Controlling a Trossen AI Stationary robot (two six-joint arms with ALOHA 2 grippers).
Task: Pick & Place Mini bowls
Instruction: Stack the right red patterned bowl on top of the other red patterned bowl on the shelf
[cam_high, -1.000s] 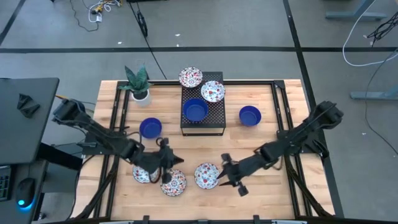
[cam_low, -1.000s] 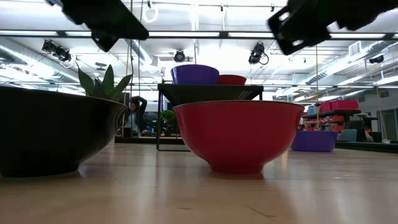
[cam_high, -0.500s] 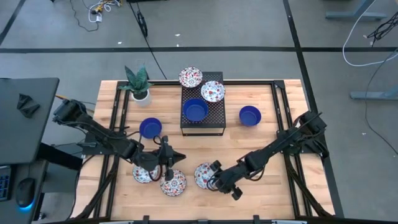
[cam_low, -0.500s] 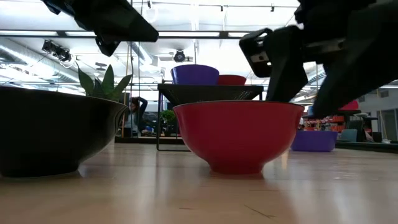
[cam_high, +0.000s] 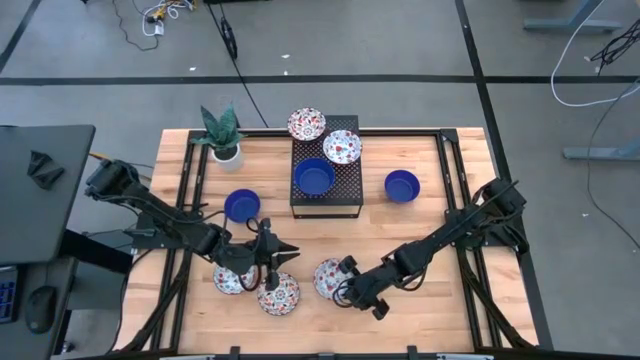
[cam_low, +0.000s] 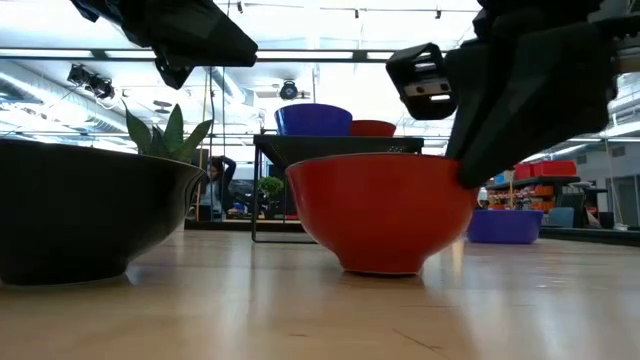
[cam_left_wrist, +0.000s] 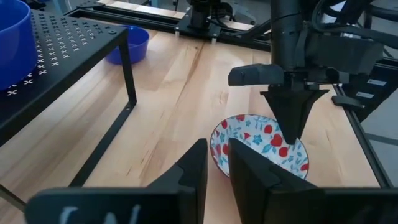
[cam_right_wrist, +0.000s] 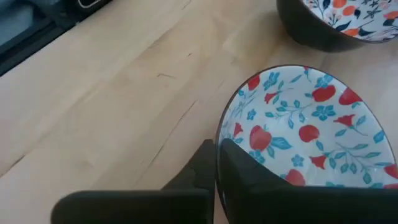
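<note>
Three floral mini bowls stand near the table's front: one (cam_high: 233, 281), one (cam_high: 278, 294) and one (cam_high: 329, 277). My right gripper (cam_high: 346, 282) is shut on the third one, which is red outside (cam_low: 380, 210). My left gripper (cam_high: 277, 252) hovers just above the first two, slightly open with nothing between its fingers (cam_left_wrist: 217, 168). Blue bowls sit on the table (cam_high: 242, 206) (cam_high: 402, 186) and on the black box (cam_high: 314, 178). Two more floral bowls (cam_high: 342, 147) (cam_high: 306, 124) sit on the box's far part. My right gripper grips the floral bowl's rim (cam_right_wrist: 219, 140) on the side toward the table's right, one finger inside (cam_right_wrist: 239, 177) and one outside (cam_right_wrist: 202, 171). The fingers slant down from the right. The bowl's foot (cam_low: 380, 268) stays on the table, and the bowl is tipped a little.
The black perforated box (cam_high: 340, 200) stands at the table's far middle, and a small potted plant (cam_high: 224, 138) stands at the far left. Black rails (cam_high: 455, 190) run along both sides. Bare wood lies between the box and the near bowls.
My right gripper has come down and toward the table's left onto the floral bowl, rolled at the wrist and shut on its rim. The bowl has tipped a little and shifted slightly on the table.
</note>
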